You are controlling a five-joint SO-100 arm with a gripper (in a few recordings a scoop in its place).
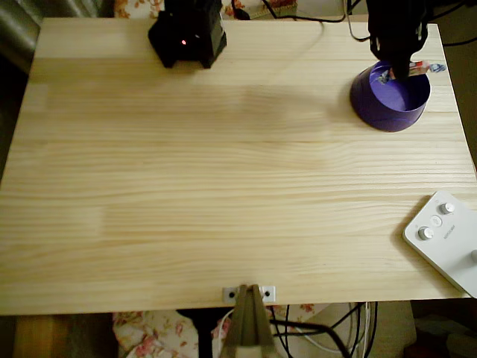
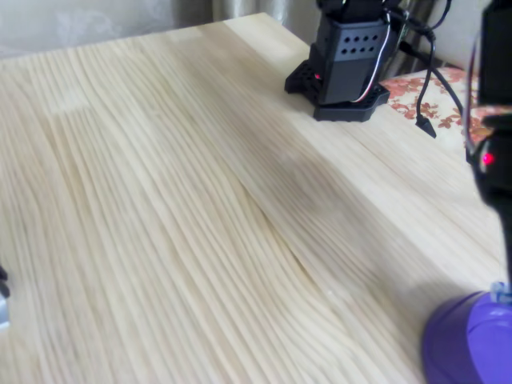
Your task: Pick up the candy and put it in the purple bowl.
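Scene: pale wooden desk (image 1: 223,186) seen from above, mostly bare, with the work going on at about 1 o'clock of the overhead view.
Bowl: purple bowl (image 1: 390,97) standing upright near the far right corner of the desk; in the fixed view only its rim and side visible at 5 o'clock (image 2: 468,344).
Arm: black arm at 1 o'clock of the overhead view, reaching in from the top edge to the bowl; dark links also at the right edge of the fixed view, with a red light on them.
Jaws: gripper (image 1: 402,73) hanging over the far part of the bowl, jaws clamped on the candy, pointing down into the opening.
Candy: candy (image 1: 419,68) held at the bowl's rim at about 1 o'clock of the bowl, red and white wrapper sticking out sideways, not yet lying on the bowl's floor.
Reason for the hold: probably kept above the opening so that the sweet falls inside and not on the desk.
Stage: seems to be the last step, only the release left.
Risk: wrapper end lies over the rim, so a drop here could land on the edge; a small move toward the bowl's centre looks safer.
Other: white box with knobs (image 1: 447,239) at 4 o'clock of the overhead view, well apart from the bowl.
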